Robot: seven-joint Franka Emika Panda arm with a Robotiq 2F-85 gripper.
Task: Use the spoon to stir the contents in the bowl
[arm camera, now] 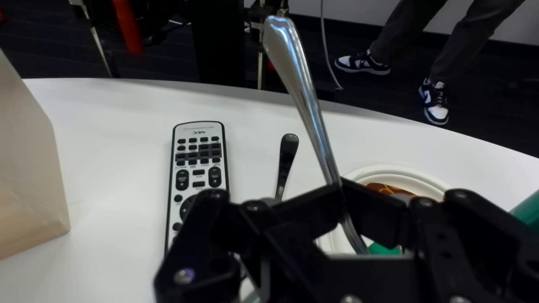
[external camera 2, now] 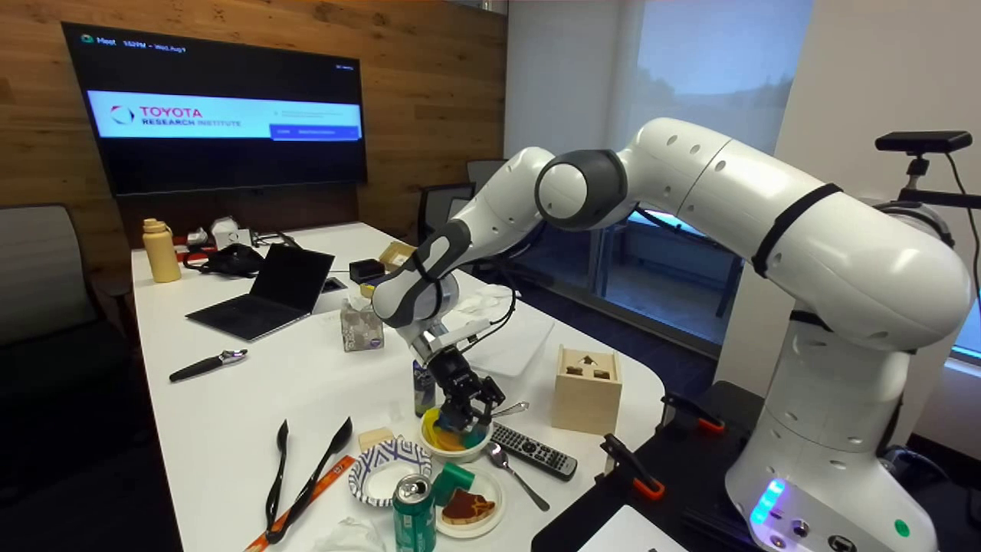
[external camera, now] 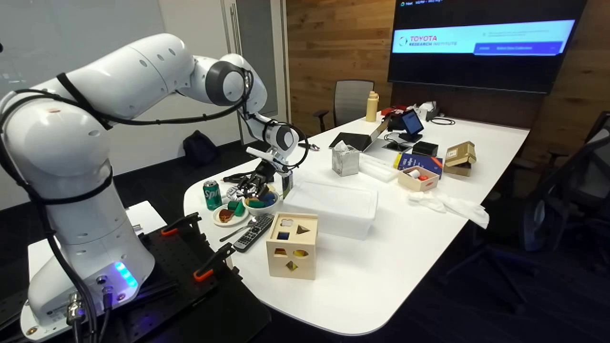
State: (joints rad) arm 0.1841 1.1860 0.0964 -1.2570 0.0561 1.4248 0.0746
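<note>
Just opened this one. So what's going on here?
A robot arm has its tool closed around the handle of what appears to be a metal spoon, right at the bowl of coloured pieces. The handle slants out; the other end is hidden, so whether it is stirring isn't clear. Another spoon lies beside the remote.

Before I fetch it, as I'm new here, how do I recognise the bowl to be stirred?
Over the white table, follow the arm down to its end effector, shut on the spoon. The bowl sits right beneath. Plain white, holding yellow, blue and green pieces, it differs from the flatter plate and the blue-patterned dish beside it.
</note>
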